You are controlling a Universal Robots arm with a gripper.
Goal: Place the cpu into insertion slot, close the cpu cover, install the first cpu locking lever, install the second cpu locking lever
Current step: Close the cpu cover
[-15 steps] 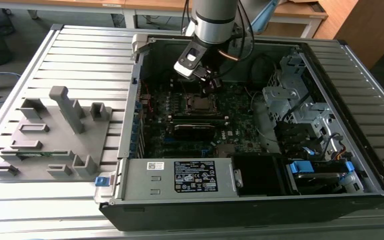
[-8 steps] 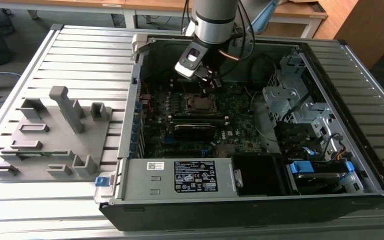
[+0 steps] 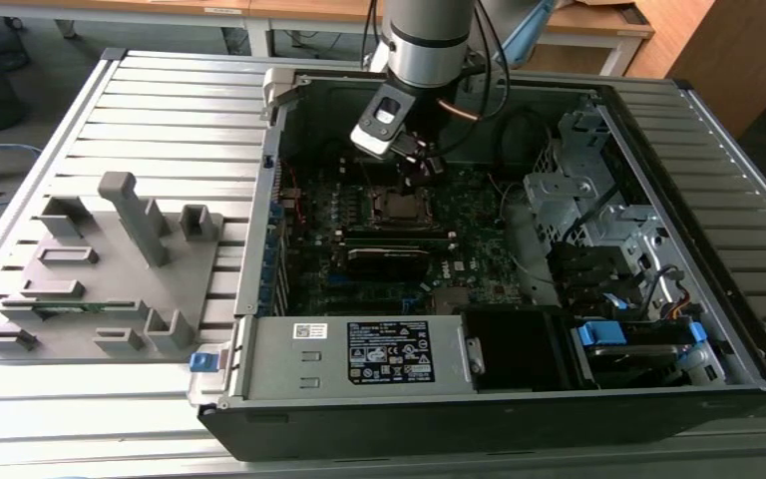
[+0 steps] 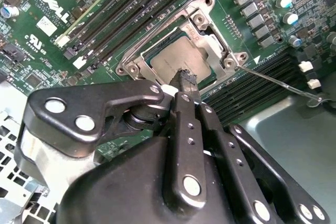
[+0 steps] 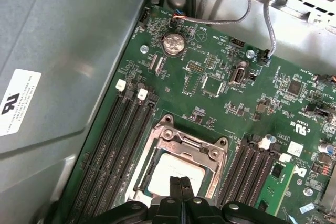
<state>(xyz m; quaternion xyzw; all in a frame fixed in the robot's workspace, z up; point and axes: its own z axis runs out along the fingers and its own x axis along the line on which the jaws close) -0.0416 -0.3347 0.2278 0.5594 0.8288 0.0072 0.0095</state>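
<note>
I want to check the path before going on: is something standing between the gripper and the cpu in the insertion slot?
Nothing visible does. The gripper, jaws together, is directly over the cpu, which lies in the insertion slot with the cpu cover framing it.

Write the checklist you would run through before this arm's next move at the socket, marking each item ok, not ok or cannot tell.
1. The cpu lies in the insertion slot: ok.
2. The cpu cover lies down over the cpu's edges: ok.
3. The wire locking lever is latched: not ok; it sticks out, away from the socket.
4. The tool is empty, with its fingers shut: ok.
5. The tool's tip is clear of the cpu's top: cannot tell; in both wrist views it stands right over the cpu.
</note>
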